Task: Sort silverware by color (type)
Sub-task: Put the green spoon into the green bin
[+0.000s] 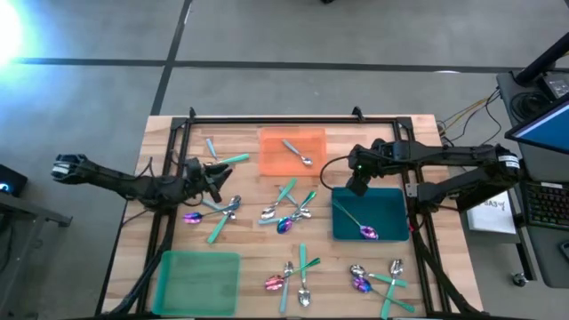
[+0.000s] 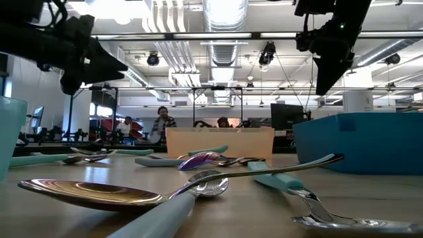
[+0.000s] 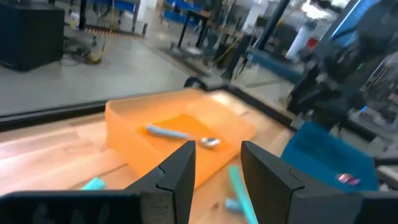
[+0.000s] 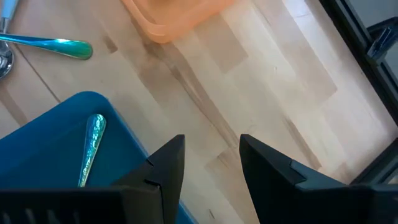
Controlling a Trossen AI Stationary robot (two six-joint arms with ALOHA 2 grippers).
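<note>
Silverware lies loose on the wooden table in clusters: near the left, at the centre, near the front and at the front right. A blue-grey-handled spoon lies in the orange tray. An iridescent spoon lies in the blue tray. My left gripper hovers open over the table's left part, pointing toward the orange tray, with nothing between its fingers. My right gripper hangs open and empty above the blue tray's far left corner.
A green tray sits at the front left corner. A black frame runs along the table's far edge and sides. Bare wood lies between the orange and blue trays. Beyond the far edge, the low view shows people in the room.
</note>
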